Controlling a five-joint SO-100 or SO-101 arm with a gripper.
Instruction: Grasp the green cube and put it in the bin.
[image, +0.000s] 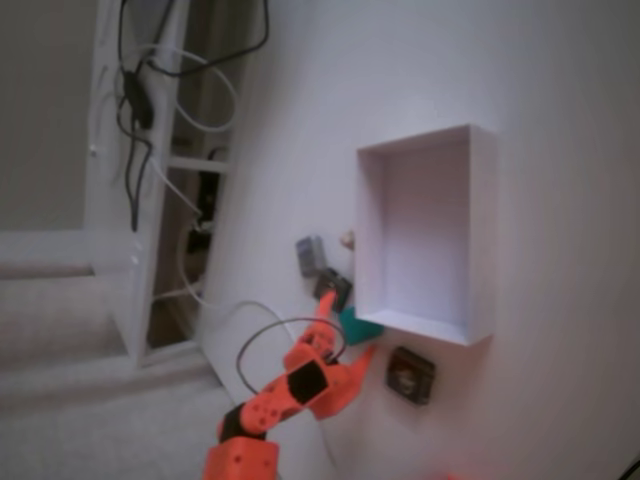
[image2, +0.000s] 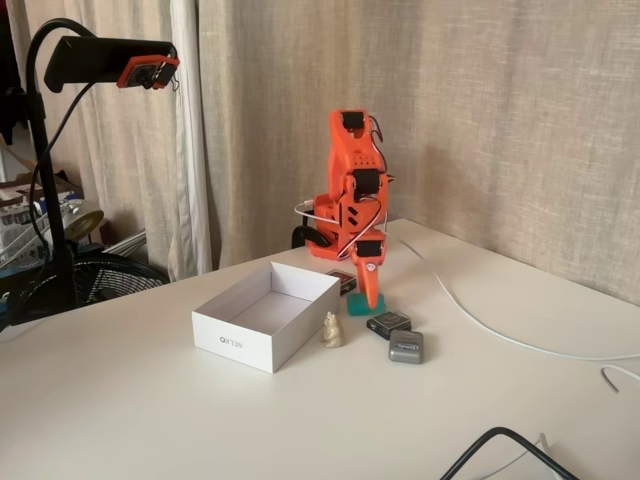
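The green cube (image: 360, 326) (image2: 360, 308) rests on the white table just outside the bin's near corner. The bin (image: 482, 240) (image2: 232, 338) is a shallow white box and nothing shows inside it. In both fixed views my orange gripper (image: 347, 331) (image2: 365, 298) is lowered onto the cube. Its fingers are spread, one on each side of the cube, so it is open around the cube rather than clamped on it. In the fixed view from the side, the fingers hide the cube's upper part.
Two dark square blocks (image: 333, 288) (image: 410, 375) lie on either side of the cube. A grey block (image: 310, 254) (image2: 406, 347) and a small pale figurine (image: 347, 240) (image2: 332, 330) sit close to the bin. A white cable (image2: 500, 335) runs across the table.
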